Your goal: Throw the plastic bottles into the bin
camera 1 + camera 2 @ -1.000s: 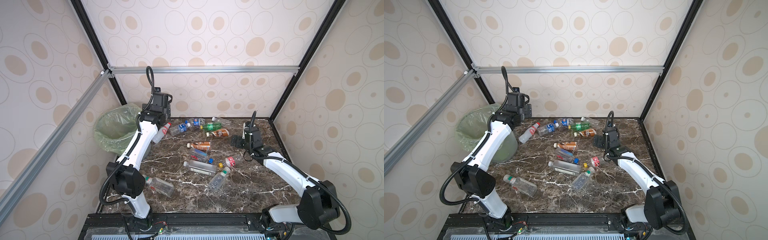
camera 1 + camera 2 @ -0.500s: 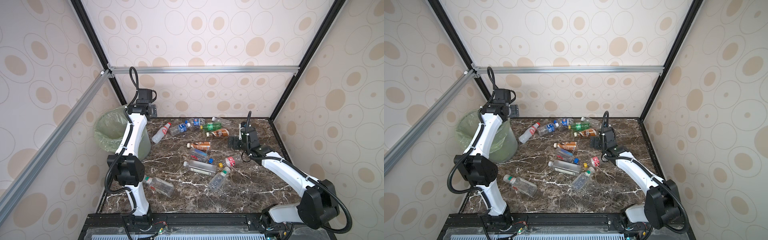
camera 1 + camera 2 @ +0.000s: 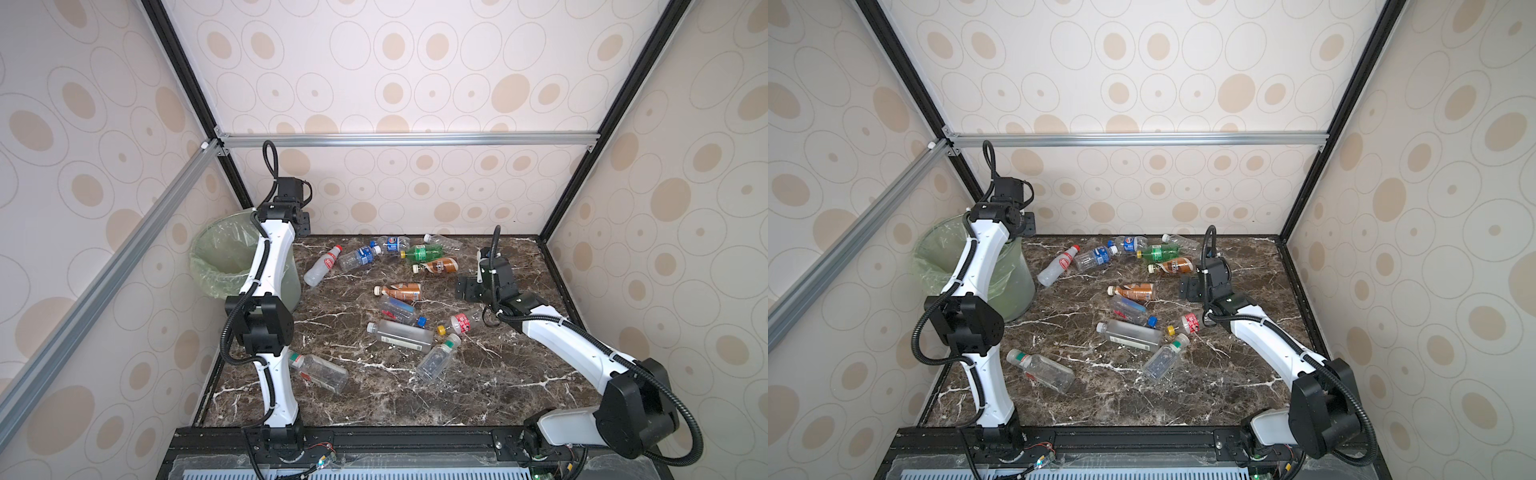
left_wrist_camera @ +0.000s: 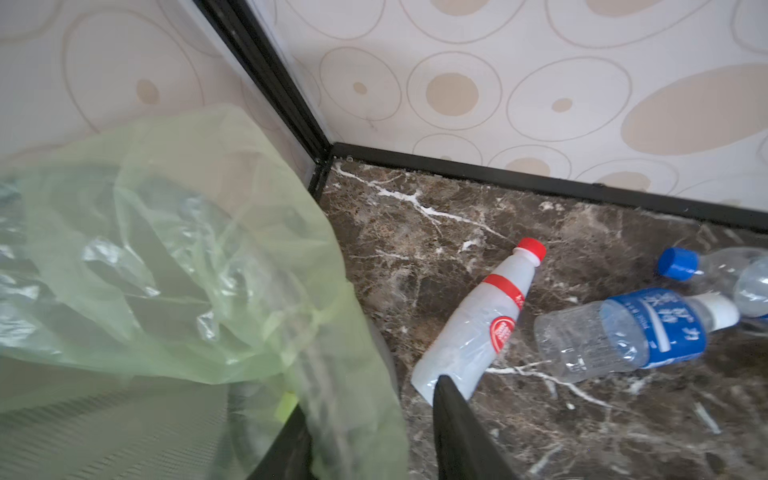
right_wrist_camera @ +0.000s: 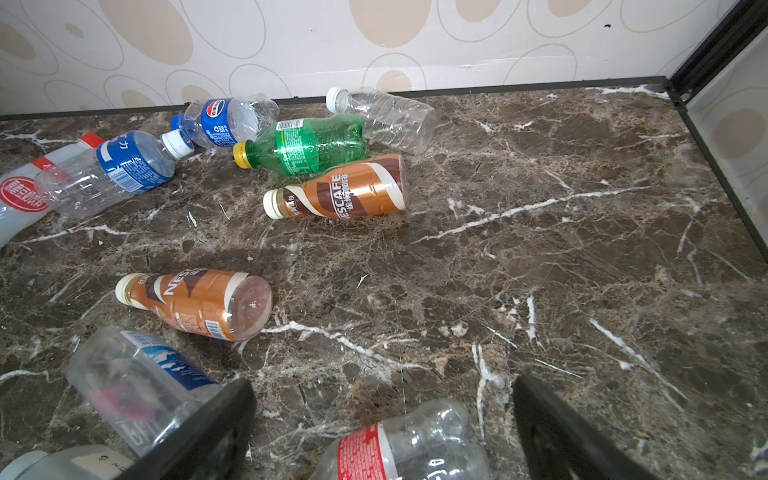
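Cream wallpaper with tan ovals (image 3: 395,83) closes in a dark brown marble-patterned tabletop (image 3: 478,382). About a dozen small plastic bottles lie on their sides across it, so nearly all of the job looks undone.

The round translucent grey-green bin (image 3: 198,270), lined with a crinkly pale green bag, stands at the back left corner, on the slab at its left edge; what lies inside I cannot make out through the bag.

The left gripper (image 4: 370,399) is raised at the bin's rim, on the table side; its jaws are closing with the bag-covered rim between them. Below it lies the milky white bottle with a red cap (image 4: 478,332), with a clear blue-labelled bottle (image 4: 623,332) just beside that; being nearest the bin, these look like the left arm's natural pickings.

The right gripper (image 5: 384,380) hangs low over the right side, jaws spread wide and empty, with a crumpled clear bottle with a red label (image 5: 399,449) lying below the gap; I'd guess they are spread to straddle its width. Beyond it lie two brown-labelled coffee bottles (image 5: 345,191), well apart; the farther one touches a green bottle with a yellow cap (image 5: 307,145).
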Controlling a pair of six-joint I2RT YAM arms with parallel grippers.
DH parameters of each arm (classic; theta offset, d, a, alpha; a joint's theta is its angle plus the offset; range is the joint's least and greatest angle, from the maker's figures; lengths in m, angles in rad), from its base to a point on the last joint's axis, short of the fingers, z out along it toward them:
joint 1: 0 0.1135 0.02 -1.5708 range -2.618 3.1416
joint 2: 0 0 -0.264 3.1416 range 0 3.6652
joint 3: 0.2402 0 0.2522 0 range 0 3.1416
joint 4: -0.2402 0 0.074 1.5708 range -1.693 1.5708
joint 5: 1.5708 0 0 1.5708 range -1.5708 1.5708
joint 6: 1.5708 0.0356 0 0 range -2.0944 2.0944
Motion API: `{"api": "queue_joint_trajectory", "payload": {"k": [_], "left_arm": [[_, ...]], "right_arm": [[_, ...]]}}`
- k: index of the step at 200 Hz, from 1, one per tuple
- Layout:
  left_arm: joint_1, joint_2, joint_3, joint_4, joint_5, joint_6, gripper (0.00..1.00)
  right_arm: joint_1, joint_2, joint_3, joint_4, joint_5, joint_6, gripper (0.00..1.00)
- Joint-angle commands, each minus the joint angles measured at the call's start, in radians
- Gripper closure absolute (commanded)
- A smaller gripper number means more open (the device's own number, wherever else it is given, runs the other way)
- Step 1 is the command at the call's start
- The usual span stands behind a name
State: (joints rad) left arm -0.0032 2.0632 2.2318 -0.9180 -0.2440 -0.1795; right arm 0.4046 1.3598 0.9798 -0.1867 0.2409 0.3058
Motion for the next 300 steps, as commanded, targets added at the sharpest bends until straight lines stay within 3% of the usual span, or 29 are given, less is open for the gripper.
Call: {"api": "queue_joint_trajectory", "payload": {"k": [1, 25, 62, 156, 197, 239, 300], "left_arm": [[0.002, 0.011, 0.032, -0.022, 0.055, 0.022, 0.69], [0.0, 0.005, 0.035, -0.006, 0.058, 0.036, 0.69], [-0.005, -0.004, 0.031, 0.034, 0.064, 0.081, 0.81], [-0.029, -0.018, -0.001, 0.115, 0.003, 0.191, 0.94], [-0.051, -0.043, -0.06, 0.189, -0.091, 0.268, 1.0], [-0.074, -0.088, -0.158, 0.316, -0.153, 0.358, 1.0], [-0.087, -0.069, -0.148, 0.36, -0.158, 0.437, 1.0]], "right_arm": [[0.006, -0.028, -0.018, 0.009, 0.021, 0.006, 0.0], [0.007, -0.034, -0.022, 0.008, 0.024, 0.007, 0.0], [0.007, -0.041, -0.025, 0.011, 0.029, 0.009, 0.0], [0.007, -0.06, -0.037, 0.012, 0.025, 0.02, 0.0], [0.007, -0.074, -0.045, 0.01, 0.019, 0.029, 0.0], [0.007, -0.085, -0.047, 0.007, 0.015, 0.033, 0.0], [0.007, -0.106, -0.055, 0.0, 0.01, 0.041, 0.0]]}}
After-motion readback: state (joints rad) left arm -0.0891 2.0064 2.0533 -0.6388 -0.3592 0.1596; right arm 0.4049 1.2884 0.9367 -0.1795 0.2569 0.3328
